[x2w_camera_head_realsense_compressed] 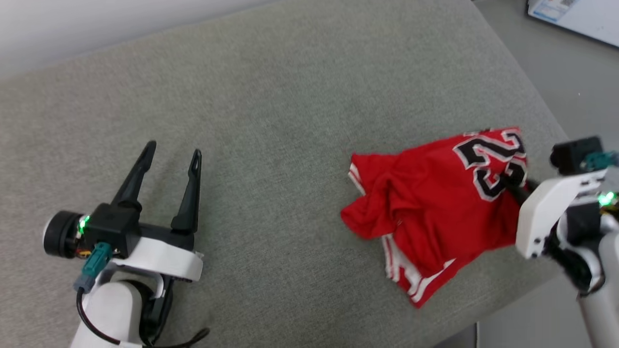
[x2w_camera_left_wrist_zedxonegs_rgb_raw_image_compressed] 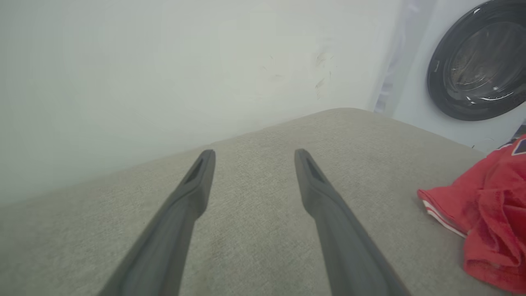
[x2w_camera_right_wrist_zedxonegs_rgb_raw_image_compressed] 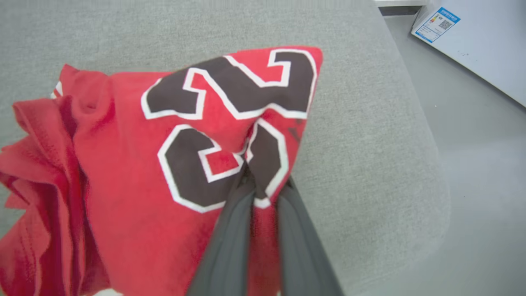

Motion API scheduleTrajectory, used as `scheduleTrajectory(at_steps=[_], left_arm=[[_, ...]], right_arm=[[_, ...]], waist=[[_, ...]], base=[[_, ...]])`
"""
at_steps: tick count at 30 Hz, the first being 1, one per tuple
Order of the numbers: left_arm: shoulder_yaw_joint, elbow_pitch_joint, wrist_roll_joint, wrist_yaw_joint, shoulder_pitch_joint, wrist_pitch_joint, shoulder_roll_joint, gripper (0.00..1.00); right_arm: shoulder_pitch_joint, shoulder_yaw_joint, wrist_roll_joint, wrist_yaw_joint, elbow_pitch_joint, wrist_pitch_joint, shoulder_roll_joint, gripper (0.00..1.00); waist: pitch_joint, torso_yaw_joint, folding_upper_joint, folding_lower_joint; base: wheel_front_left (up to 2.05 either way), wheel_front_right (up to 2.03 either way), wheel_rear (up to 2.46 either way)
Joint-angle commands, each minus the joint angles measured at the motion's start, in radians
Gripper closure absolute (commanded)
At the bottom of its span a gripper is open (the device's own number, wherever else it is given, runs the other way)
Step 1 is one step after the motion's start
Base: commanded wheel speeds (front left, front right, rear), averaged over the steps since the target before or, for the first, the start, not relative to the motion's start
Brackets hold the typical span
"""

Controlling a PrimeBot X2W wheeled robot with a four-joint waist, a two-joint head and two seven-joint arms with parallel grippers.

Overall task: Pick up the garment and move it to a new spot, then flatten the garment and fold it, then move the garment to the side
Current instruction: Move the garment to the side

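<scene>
- One garment (x2w_camera_head_realsense_compressed: pixel 435 208) is lying bunched up on the right side of the grey cushion (x2w_camera_head_realsense_compressed: pixel 271 96), close to its right edge; the part with the black number is standing up in a little peak.
- The right gripper (x2w_camera_right_wrist_zedxonegs_rgb_raw_image_compressed: pixel 257 187) is squeezing shut on the garment, pinching a fold right in the black number; red cloth is crinkling around its two fingers.
- The left gripper (x2w_camera_head_realsense_compressed: pixel 174 151) is sitting wide open and holding nothing; it is hanging over the left side of the cushion, well apart from the garment.
- The cloth is looking thin, soft and light, so I am guessing it is going to droop and flop when lifted; it is looking a bit shiny too, so a small pinch may be slipping; taking hold of an edge or a corner is looking safer for pulling it flat.
- The heap is stretching from near left to far right; the number end is pointing far right, and a red-white striped edge is pointing near; where the neck hole is pointing, I cannot tell.
</scene>
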Motion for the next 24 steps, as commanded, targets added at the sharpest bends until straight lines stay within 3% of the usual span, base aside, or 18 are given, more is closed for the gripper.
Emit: scheduleTrajectory(at_steps=[1, 7, 16, 22, 24], left_arm=[[-0.010, -0.025, 0.006, -0.005, -0.032, 0.017, 0.015, 0.00], [-0.046, -0.082, 0.021, -0.015, -0.113, 0.053, 0.052, 0.00], [-0.110, -0.176, 0.037, -0.025, -0.233, 0.102, 0.100, 0.00], [-0.136, -0.201, 0.036, -0.027, -0.267, 0.113, 0.116, 0.00], [-0.138, -0.202, 0.035, -0.027, -0.270, 0.116, 0.119, 0.00]], right_arm=[[-0.068, -0.022, -0.006, -0.001, 0.035, -0.031, -0.008, 1.00], [-0.211, -0.118, -0.031, -0.001, 0.156, -0.109, -0.044, 1.00], [-0.375, -0.372, -0.090, -0.001, 0.349, -0.219, -0.144, 1.00], [-0.405, -0.433, -0.114, -0.001, 0.445, -0.268, -0.163, 1.00], [-0.407, -0.430, -0.126, -0.001, 0.461, -0.284, -0.165, 0.94]], waist=[[0.080, -0.022, 0.0000, 0.0000], [0.188, 0.015, 0.0000, 0.0000], [0.336, 0.089, 0.0000, 0.0000], [0.373, 0.104, 0.0000, 0.0000], [0.378, 0.104, 0.0000, 0.0000]], base=[[0.00, 0.00, 0.00], [0.00, 0.00, 0.00], [0.00, 0.00, 0.00], [0.00, 0.00, 0.00], [0.00, 0.00, 0.00]])
